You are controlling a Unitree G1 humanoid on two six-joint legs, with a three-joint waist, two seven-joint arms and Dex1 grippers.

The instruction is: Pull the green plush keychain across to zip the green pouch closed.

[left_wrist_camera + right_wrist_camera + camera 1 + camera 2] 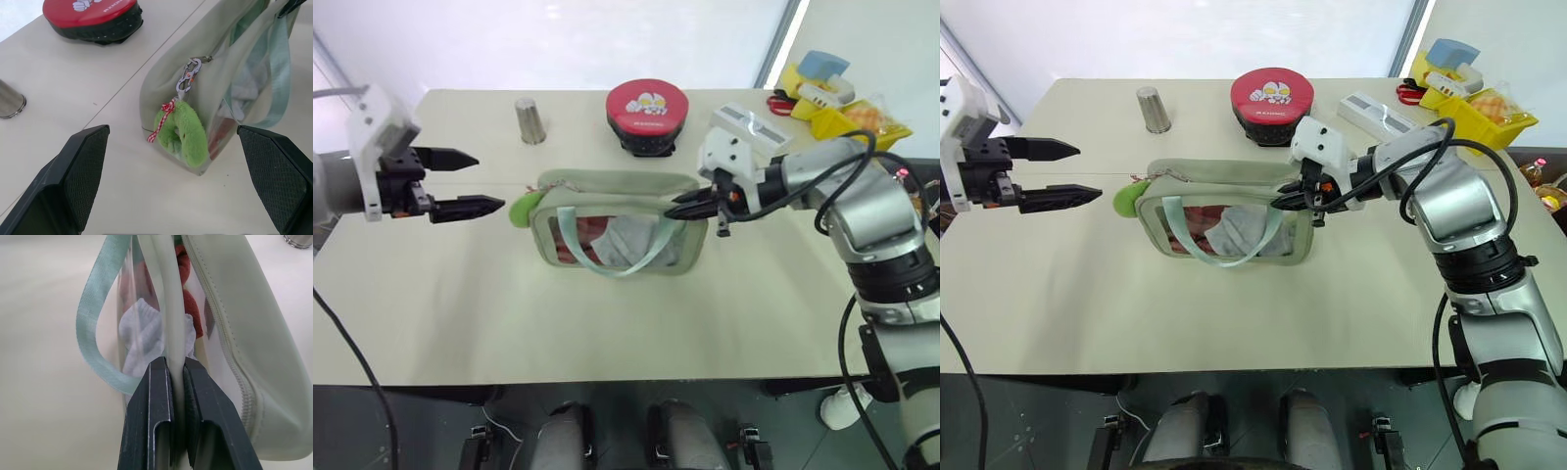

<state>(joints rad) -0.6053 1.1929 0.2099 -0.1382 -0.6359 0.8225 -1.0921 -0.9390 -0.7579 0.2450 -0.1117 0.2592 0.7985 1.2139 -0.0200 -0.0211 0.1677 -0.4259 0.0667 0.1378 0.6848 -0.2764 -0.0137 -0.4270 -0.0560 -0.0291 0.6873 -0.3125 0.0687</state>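
The left end effector (467,182) hovers released, fingers spread, with the keychain (522,210) just ahead of its tips, hanging off the pouch's (619,233) near end. The pouch's long axis runs away from it toward the right end effector (690,204), which is clenched on the pouch's far edge. The left arm is nearer the keychain.

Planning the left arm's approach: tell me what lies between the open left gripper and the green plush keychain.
Nothing: bare table separates the left gripper from the green plush keychain, as the left wrist view shows.
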